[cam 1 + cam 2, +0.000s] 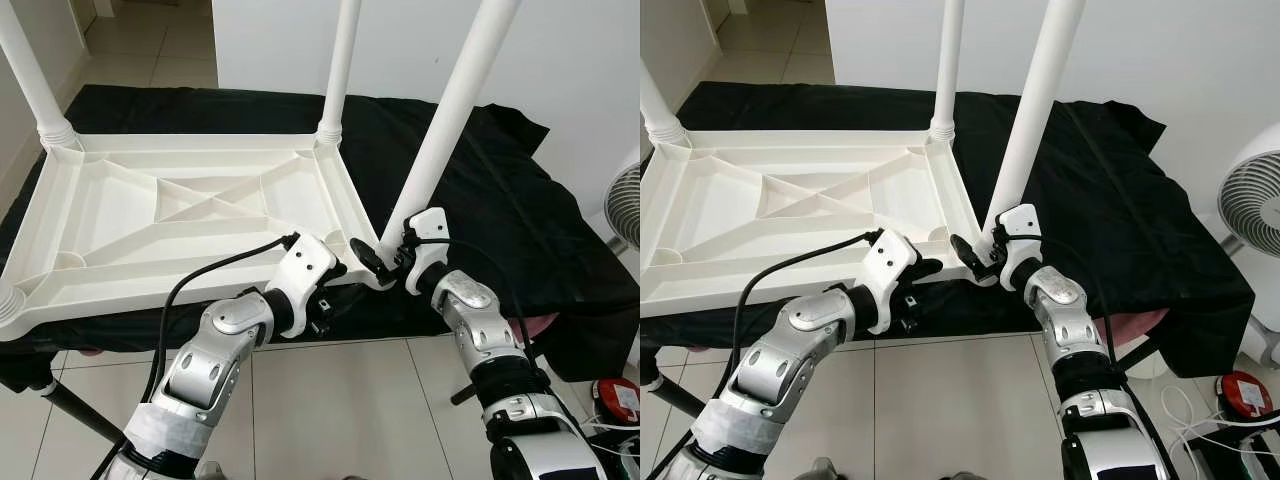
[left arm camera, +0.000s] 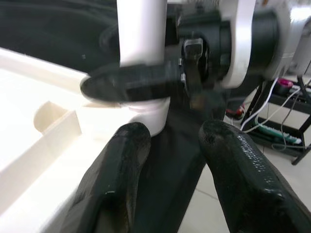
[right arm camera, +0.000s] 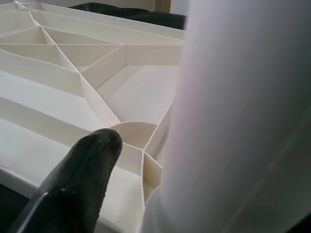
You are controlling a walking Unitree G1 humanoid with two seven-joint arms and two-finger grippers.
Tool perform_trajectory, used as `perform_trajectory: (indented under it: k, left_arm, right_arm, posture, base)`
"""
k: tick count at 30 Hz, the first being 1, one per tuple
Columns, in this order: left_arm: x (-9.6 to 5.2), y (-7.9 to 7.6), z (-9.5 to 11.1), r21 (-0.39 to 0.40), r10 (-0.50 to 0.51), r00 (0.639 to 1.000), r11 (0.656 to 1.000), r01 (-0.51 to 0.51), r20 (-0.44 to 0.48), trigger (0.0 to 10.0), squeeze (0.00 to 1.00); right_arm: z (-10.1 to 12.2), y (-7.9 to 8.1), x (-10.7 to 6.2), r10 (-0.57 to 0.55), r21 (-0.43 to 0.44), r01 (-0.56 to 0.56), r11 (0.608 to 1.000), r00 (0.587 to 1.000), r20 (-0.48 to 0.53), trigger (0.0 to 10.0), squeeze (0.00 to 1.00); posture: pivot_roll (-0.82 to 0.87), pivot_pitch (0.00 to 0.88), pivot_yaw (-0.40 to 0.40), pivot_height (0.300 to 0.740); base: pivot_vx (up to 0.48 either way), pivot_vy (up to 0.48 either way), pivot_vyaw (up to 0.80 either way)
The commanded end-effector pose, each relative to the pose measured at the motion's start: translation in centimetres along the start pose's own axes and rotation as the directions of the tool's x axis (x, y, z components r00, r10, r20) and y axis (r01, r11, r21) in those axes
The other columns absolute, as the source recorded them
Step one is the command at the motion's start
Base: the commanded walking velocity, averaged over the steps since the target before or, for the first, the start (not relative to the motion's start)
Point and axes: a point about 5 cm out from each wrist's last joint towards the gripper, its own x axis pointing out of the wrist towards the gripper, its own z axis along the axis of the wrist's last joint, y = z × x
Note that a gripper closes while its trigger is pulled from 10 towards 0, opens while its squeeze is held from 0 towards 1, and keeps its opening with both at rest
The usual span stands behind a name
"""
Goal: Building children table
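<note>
A white plastic table top (image 1: 180, 210) lies upside down on a black cloth (image 1: 480, 190), ribs facing up. Two white legs stand in its far corners (image 1: 30, 80) (image 1: 340, 70). A third leg (image 1: 450, 110) leans at the near right corner, its foot at the corner socket. My right gripper (image 1: 380, 265) is open around the base of this leg; one black finger (image 3: 87, 155) lies beside the tube over the ribs. My left gripper (image 1: 330, 290) hovers open at the table's near edge, just left of that corner, its fingers (image 2: 121, 145) apart and pointing at the leg base (image 2: 143, 58).
A white fan (image 1: 625, 205) stands at the far right and a red object with cables (image 1: 620, 398) lies on the tiled floor (image 1: 350, 400). A white wall is behind the cloth. A black stand leg (image 1: 70, 405) runs low on the left.
</note>
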Motion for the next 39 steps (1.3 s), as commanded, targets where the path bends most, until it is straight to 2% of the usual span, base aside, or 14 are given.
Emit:
perform_trajectory:
  k: [1, 5, 8, 10, 15, 18, 22, 25, 29, 31, 33, 35, 38, 39]
  left_arm:
    - [0.3, 0.1, -1.1, 0.011, 0.085, 0.996, 0.996, -0.085, 0.002, 10.0, 0.0]
    - [0.3, 0.3, -1.9, 0.03, 0.128, 0.992, 0.991, -0.129, 0.02, 10.0, 0.0]
    - [0.2, 0.3, -2.2, 0.038, 0.142, 0.99, 0.989, -0.143, 0.02, 10.0, 0.0]
    - [-0.1, 0.6, -2.1, 0.047, 0.138, 0.99, 0.989, -0.139, 0.032, 10.0, 0.0]
    - [-0.5, 1.7, -2.5, 0.153, 0.163, 0.987, 0.975, -0.162, 0.005, 10.0, 0.0]
    - [-0.8, 2.4, -2.4, 0.125, 0.18, 0.983, 0.975, -0.182, 0.026, 10.0, 0.0]
    - [-1.0, 2.9, -2.2, 0.094, 0.174, 0.983, 0.979, -0.18, 0.065, 10.0, 0.0]
    - [-0.9, 3.4, -2.3, 0.033, 0.164, 0.983, 0.985, -0.167, 0.078, 10.0, 0.0]
    - [-0.8, 3.6, -2.4, 0.03, 0.169, 0.983, 0.985, -0.172, 0.078, 10.0, 0.0]
    - [-0.7, 3.9, -2.6, 0.019, 0.184, 0.98, 0.982, -0.186, 0.074, 10.0, 0.0]
    - [-0.6, 4.0, -2.6, 0.015, 0.189, 0.979, 0.982, -0.191, 0.076, 10.0, 0.0]
    - [-0.5, 4.0, -2.7, -0.003, 0.189, 0.979, 0.982, -0.189, 0.077, 10.0, 0.0]
    - [-0.2, 3.9, -2.8, -0.006, 0.186, 0.98, 0.982, -0.187, 0.074, 10.0, 0.0]
    - [-0.1, 3.8, -2.8, -0.003, 0.182, 0.981, 0.983, -0.182, 0.069, 10.0, 0.0]
  right_arm:
    - [-0.5, 0.3, 0.1, 0.056, 0.013, -0.056, 0.998, 0.998, -0.021, 0.0, 0.0]
    - [-1.0, 0.6, 0.1, 0.082, 0.049, -0.081, 0.995, 0.996, -0.019, 0.0, 0.0]
    - [-1.3, 1.0, 0.1, 0.08, 0.031, -0.079, 0.996, 0.997, -0.017, 0.0, 0.0]
    - [-1.5, 1.0, 0.2, 0.023, 0.049, -0.023, 0.999, 1.0, -0.009, 0.0, 0.0]
    - [-2.1, 1.5, 0.3, -0.056, 0.137, 0.054, 0.989, 0.998, 0.005, 0.0, 0.0]
    - [-2.4, 1.8, 0.2, -0.132, 0.124, 0.131, 0.984, 0.991, 0.001, 0.0, 0.0]
    - [-2.6, 2.3, 0.2, -0.206, 0.164, 0.202, 0.965, 0.978, 0.006, 0.0, 0.0]
    - [-3.1, 3.2, 0.3, -0.329, 0.218, 0.327, 0.92, 0.944, -0.026, 0.0, 0.0]
    - [-3.4, 3.8, 0.3, -0.399, 0.241, 0.397, 0.886, 0.916, -0.042, 0.0, 0.0]
    - [-3.5, 4.4, 0.4, -0.473, 0.25, 0.471, 0.846, 0.879, -0.056, 0.0, 0.0]
    - [-3.5, 4.6, 0.4, -0.498, 0.261, 0.496, 0.828, 0.865, -0.062, 0.0, 0.0]
    - [-3.6, 5.1, 0.6, -0.506, 0.267, 0.504, 0.821, 0.86, -0.069, 0.0, 0.0]
    - [-3.3, 5.5, 0.9, -0.477, 0.259, 0.474, 0.842, 0.877, -0.055, 0.0, 0.0]
    - [-3.2, 5.6, 1.0, -0.45, 0.275, 0.445, 0.853, 0.892, -0.047, 1.8, 0.0]
  posture:
    - [0.06, 0.021, -0.093, 0.74]
    - [0.06, 0.017, -0.097, 0.74]
    - [0.06, 0.014, -0.098, 0.74]
    - [0.07, 0.011, -0.1, 0.74]
    - [0.06, 0.005, -0.102, 0.74]
    - [0.06, 0.0, -0.096, 0.74]
    - [0.05, 0.0, -0.094, 0.74]
    - [0.06, 0.0, -0.095, 0.74]
    - [0.05, 0.0, -0.092, 0.74]
    - [0.05, 0.0, -0.088, 0.74]
    - [0.05, 0.0, -0.086, 0.74]
    - [0.04, 0.0, -0.084, 0.74]
    - [0.04, 0.0, -0.084, 0.74]
    - [0.03, 0.0, -0.083, 0.74]
  base:
    - [0.0, 0.0, 0.0]
    - [0.0, 0.0, 0.0]
    - [0.0, 0.0, 0.0]
    - [0.0, 0.0, 0.0]
    - [0.0, 0.0, 0.0]
    - [0.0, 0.0, 0.0]
    - [0.0, 0.0, 0.0]
    - [0.0, 0.0, 0.0]
    - [0.0, 0.0, 0.0]
    - [0.0, 0.0, 0.0]
    - [0.0, 0.0, 0.0]
    - [0.0, 0.0, 0.0]
    - [0.0, 0.0, 0.0]
    - [0.0, 0.0, 0.0]
